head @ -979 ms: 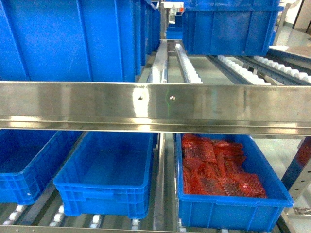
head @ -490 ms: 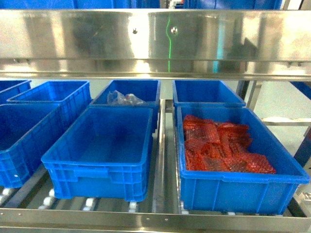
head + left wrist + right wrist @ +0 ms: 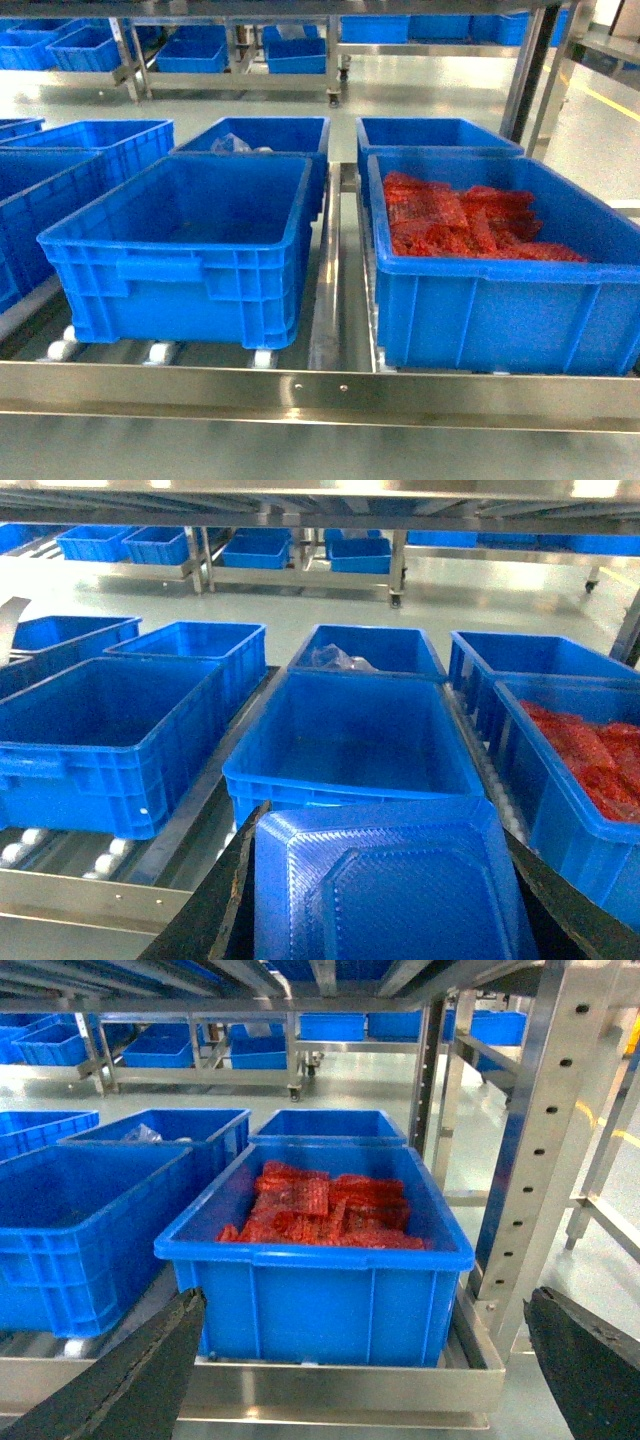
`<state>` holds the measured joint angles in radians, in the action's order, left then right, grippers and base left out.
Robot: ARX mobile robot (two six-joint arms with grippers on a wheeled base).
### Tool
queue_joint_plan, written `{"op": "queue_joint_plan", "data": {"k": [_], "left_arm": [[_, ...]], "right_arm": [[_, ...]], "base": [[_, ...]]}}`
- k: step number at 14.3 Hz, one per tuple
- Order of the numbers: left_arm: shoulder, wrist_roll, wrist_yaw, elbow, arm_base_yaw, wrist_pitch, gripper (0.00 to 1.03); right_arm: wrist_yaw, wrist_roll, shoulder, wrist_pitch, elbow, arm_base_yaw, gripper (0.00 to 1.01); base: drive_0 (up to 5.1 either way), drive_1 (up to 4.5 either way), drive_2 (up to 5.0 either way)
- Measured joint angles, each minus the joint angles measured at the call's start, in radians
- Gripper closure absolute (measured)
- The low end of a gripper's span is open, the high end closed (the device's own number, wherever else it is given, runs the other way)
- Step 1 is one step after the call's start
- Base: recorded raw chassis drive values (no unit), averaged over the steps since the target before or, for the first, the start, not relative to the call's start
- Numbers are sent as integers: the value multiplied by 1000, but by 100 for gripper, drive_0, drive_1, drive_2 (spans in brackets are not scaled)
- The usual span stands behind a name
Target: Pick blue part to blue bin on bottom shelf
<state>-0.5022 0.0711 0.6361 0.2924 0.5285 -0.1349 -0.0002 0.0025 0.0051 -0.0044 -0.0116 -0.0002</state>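
The bottom shelf [image 3: 320,392] has a steel front rail, white rollers and a centre rail. Near left stands an empty blue bin [image 3: 185,250]; near right, a bin [image 3: 500,275] of red parts. The left end effector [image 3: 385,900] grips the blue part [image 3: 385,880] before the shelf. The right end effector [image 3: 360,1380] is spread wide. Beyond lies a pale floor [image 3: 440,90] with far racks.

A blue crate of red mesh-wrapped items [image 3: 470,225] sits at front right, another empty-looking blue crate [image 3: 430,132] directly behind it. Clear plastic bags [image 3: 232,144] show in a rear centre crate. Across the grey floor [image 3: 420,85], a far rack [image 3: 230,60] holds more blue crates.
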Motion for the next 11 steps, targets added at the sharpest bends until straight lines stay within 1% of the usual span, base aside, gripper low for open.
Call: {"op": "queue_joint_plan", "data": {"k": [11], "left_arm": [[0, 0, 0, -3, 0, 0, 59]], "right_arm": [[0, 0, 0, -2, 0, 0, 3]], "base": [[0, 0, 0]]}}
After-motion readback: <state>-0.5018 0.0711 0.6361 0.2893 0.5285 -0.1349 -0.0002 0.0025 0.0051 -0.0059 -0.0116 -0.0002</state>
